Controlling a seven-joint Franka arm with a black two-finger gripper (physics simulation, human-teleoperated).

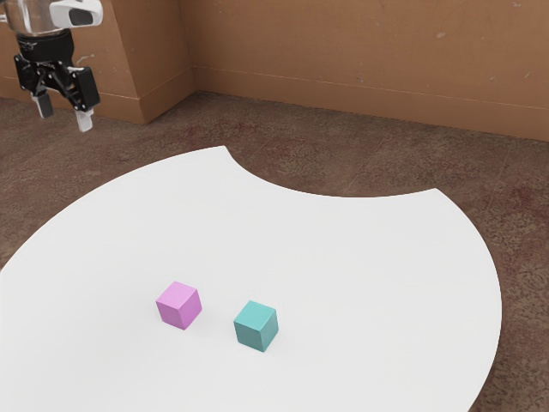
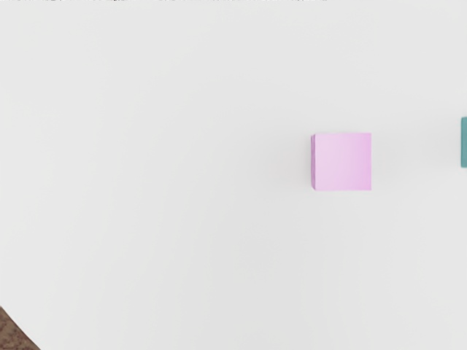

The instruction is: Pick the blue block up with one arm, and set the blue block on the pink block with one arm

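Mottled brown floor (image 1: pixel 360 163), rough in texture, with plain tan walls (image 1: pixel 343 51) and a baseboard behind. Standing on it, white table (image 1: pixel 360 275): smooth, matte, rounded in outline, with a curved bite cut from its far edge.

Blue block (image 1: pixel 256 325): teal-blue cube, sharp-edged, smooth-faced, uniform in colour. Seated flat on the table near its front. Equal-sided, so all axes alike. Turned on its base so that one vertical edge faces the exterior camera, with two side faces and the top on show.

Pink block (image 1: pixel 178 305): pale pink cube of like build and like finish, flat on the table. Placed just toward the exterior view's left of the blue block, near it but apart, with bare tabletop between. Similarly turned edge-on to the exterior camera.

Gripper (image 1: pixel 62 112): black, with pale fingertips (image 1: pixel 83 120), hanging at the exterior view's upper left, high over the table's far edge and well apart from both blocks. Jaws moderately wide, holding nothing.

From the hand camera: pink block (image 2: pixel 341 162) seen top-down as a square, a teal sliver of the blue block (image 2: pixel 463 142) beyond it, and a corner of floor (image 2: pixel 11 332) past the table's rim.
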